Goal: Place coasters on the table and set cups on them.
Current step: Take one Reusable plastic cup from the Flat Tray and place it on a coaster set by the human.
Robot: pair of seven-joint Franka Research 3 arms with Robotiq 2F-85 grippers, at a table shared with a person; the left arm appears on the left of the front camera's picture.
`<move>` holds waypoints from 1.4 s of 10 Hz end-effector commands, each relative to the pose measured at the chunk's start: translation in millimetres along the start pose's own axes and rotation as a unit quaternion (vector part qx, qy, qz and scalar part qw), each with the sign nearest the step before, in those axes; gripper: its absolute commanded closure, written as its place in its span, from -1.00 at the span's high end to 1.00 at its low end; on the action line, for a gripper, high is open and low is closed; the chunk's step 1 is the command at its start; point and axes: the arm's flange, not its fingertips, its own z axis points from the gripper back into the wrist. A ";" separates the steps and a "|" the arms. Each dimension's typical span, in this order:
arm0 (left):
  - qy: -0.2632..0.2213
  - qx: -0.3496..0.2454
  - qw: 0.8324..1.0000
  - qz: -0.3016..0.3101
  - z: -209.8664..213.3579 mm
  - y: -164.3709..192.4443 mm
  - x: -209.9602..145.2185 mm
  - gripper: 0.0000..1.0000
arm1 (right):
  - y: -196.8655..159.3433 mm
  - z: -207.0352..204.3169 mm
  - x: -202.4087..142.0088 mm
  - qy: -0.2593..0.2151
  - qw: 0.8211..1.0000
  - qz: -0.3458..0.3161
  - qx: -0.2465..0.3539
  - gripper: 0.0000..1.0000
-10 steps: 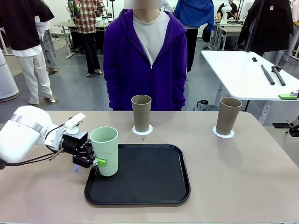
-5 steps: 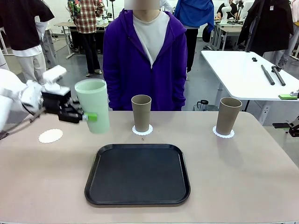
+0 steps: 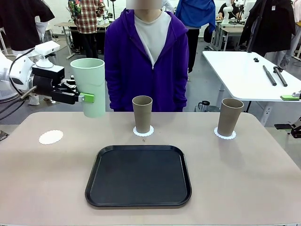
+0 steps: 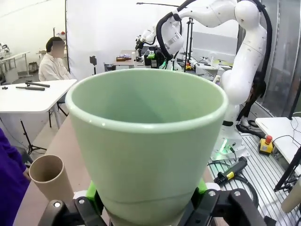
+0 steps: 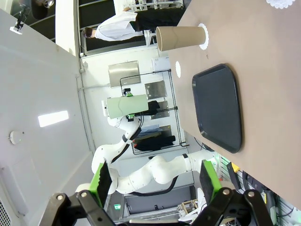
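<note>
- Left end effector [image 3: 81,97] is pinching the mint cup [image 3: 88,86] low on its wall, side-on, and holds it upright in the air above the tabletop's [image 3: 244,179] far-left part.
- Free coaster [image 3: 51,137] lies on the tabletop, left of the tray [image 3: 138,175]; the cup hangs up and to the right of it, well apart.
- Step in hand, as I read it: land the mint cup on that coaster. Two tan cups [image 3: 142,114] [image 3: 229,117] already stand on their coasters, so this looks like the last one.
- To do it well: carry left and away from the robot until the base is centred over the disc, keep the cup vertical, then go straight down.
- Let go only once the base is flat on the coaster. The grip is low, so the fingers may brush the paper disc and drag it; a gentle touchdown helps.
- Pull back sideways along the finger axis, not upward, so the cup isn't tipped.
- Right end effector [image 5: 155,181] has its pads spread wide, nothing between them, parked off to the side.
- Hard to make out: in the left wrist view the cup [image 4: 146,141] blocks nearly everything, so the target coaster and the cup base can't be checked there.
- Green pads [image 4: 91,200] peek out at the cup's sides; how much of each pad bears on the wall is hidden.
- Front view gives poor depth, so the cup's position toward or away from the person is uncertain.
</note>
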 end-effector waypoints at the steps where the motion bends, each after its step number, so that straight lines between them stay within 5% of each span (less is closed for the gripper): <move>1: -0.009 -0.002 1.000 -0.009 -0.6 -0.5 -6.9 -0.65 | 1.3 1.0 0.9 0.003 1.000 0.002 0.003 1.00; 2: 0.000 0.000 1.000 0.000 0.0 0.0 0.0 0.70 | 1.3 1.0 0.9 0.003 1.000 0.002 0.003 1.00; 5: -0.007 0.106 0.994 0.012 88.8 79.6 -75.0 0.70 | 1.3 1.0 0.9 0.003 1.000 0.002 0.003 1.00; 10: -0.018 0.218 0.976 0.013 203.0 90.3 -134.5 0.70 | 1.3 1.0 0.9 0.003 1.000 0.002 0.003 1.00; 14: -0.012 0.253 0.967 0.036 233.3 96.8 -143.8 0.70 | 1.3 1.0 0.9 0.003 1.000 0.002 0.003 1.00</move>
